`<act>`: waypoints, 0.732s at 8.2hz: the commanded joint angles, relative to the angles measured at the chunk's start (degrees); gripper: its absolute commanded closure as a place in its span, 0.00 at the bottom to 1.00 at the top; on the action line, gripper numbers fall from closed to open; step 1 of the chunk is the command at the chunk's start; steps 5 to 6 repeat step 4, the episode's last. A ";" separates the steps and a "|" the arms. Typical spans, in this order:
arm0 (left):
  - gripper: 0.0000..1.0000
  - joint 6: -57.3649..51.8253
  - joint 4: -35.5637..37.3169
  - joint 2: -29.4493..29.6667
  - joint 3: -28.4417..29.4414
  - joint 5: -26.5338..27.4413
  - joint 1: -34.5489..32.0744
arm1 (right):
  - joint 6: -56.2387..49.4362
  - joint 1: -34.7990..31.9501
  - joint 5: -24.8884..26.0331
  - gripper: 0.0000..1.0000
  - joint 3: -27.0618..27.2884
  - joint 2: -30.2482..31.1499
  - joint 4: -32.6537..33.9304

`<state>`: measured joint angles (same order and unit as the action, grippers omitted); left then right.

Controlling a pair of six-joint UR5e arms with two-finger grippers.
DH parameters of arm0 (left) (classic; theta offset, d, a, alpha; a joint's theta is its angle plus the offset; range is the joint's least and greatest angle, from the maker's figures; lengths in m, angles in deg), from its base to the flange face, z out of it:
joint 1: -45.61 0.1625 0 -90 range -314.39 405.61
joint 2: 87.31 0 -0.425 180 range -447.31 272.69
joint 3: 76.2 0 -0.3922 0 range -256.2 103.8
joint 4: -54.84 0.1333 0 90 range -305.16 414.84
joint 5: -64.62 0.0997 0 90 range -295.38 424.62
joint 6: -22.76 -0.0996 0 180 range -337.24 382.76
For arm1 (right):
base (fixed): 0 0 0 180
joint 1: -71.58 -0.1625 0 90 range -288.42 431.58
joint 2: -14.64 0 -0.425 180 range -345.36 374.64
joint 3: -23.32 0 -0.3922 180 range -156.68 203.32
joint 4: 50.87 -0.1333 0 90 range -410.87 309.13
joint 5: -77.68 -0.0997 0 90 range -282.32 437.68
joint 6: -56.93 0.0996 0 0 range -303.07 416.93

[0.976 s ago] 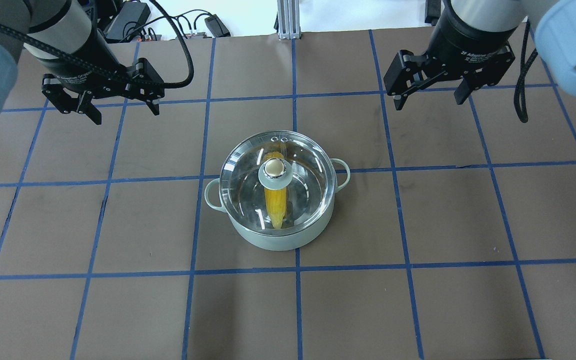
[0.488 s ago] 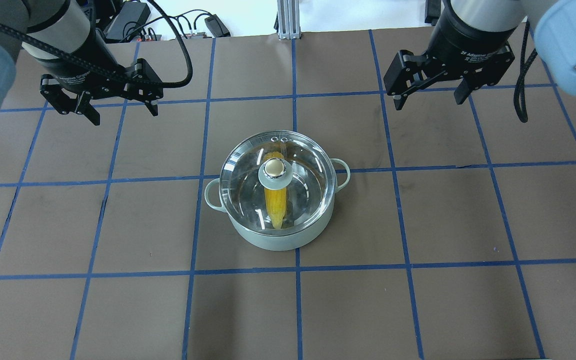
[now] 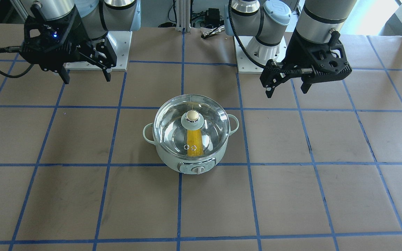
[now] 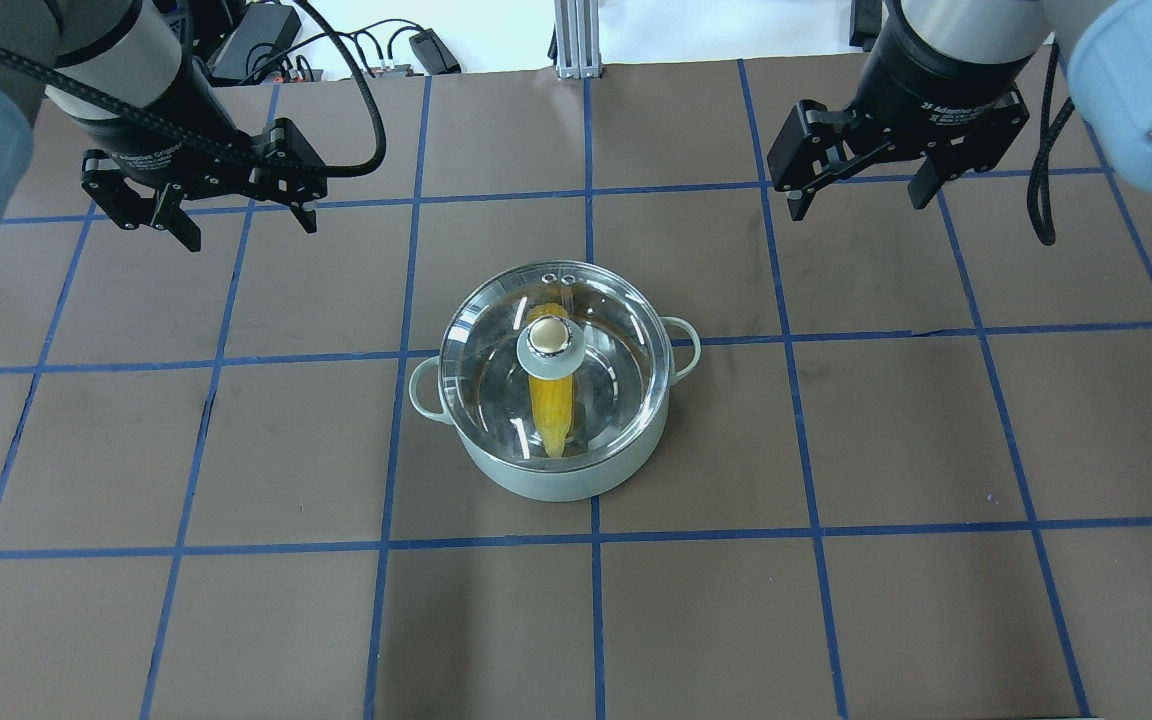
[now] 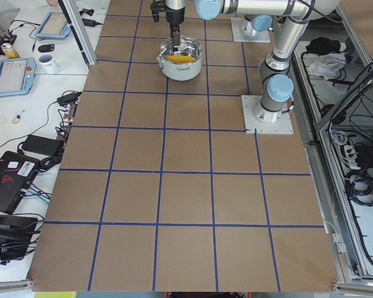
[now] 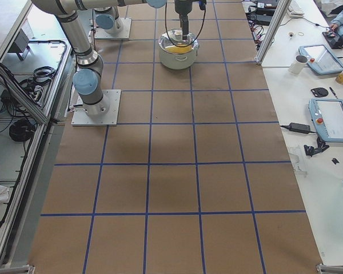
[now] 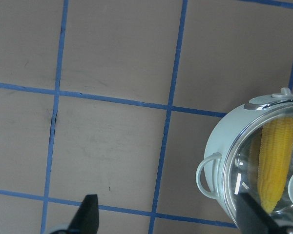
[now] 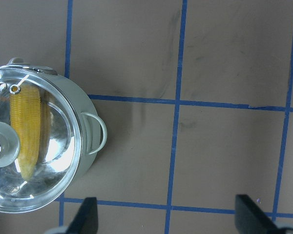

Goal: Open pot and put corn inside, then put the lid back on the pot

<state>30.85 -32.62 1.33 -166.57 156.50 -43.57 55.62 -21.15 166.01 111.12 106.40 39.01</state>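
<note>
The mint-green pot (image 4: 576, 475) stands at the table's middle with the glass lid (image 4: 486, 370) seated on it, its beige knob (image 4: 548, 338) on top. The yellow corn (image 4: 550, 410) lies inside, seen through the glass. The pot (image 3: 168, 153), lid (image 3: 215, 129) and corn (image 3: 194, 144) also show in the front view. My left gripper (image 4: 243, 223) is open and empty, raised far back left of the pot. My right gripper (image 4: 860, 200) is open and empty, raised far back right. The wrist views show the corn (image 7: 276, 161) (image 8: 25, 129) under the lid.
Brown table cover with a blue tape grid (image 4: 591, 530). Cables and a power supply (image 4: 256, 40) lie beyond the far edge. Arm bases (image 3: 96, 52) stand on the robot's side. Side tables hold tablets and a mug (image 6: 300, 63).
</note>
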 commanded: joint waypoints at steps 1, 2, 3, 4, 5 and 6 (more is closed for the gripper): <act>0.00 0.00 0.10 0.05 -0.15 0.06 -0.03 | -0.01 0.00 0.00 0.00 0.00 0.00 0.03; 0.00 0.00 0.10 0.05 -0.41 0.06 -0.03 | -0.01 0.00 0.00 0.00 0.00 0.00 0.03; 0.00 0.00 0.27 0.22 -0.32 0.06 -0.03 | 0.08 0.00 0.00 0.00 0.00 0.00 0.03; 0.00 0.00 0.27 0.22 -0.32 -0.03 -0.03 | 0.00 0.00 0.00 0.00 0.00 0.00 0.12; 0.00 0.00 0.27 0.22 -0.32 -0.03 -0.03 | 0.00 0.00 0.00 0.00 0.00 0.00 0.12; 0.00 0.00 0.27 0.22 -0.32 -0.03 -0.03 | 0.00 0.00 0.00 0.00 0.00 0.00 0.12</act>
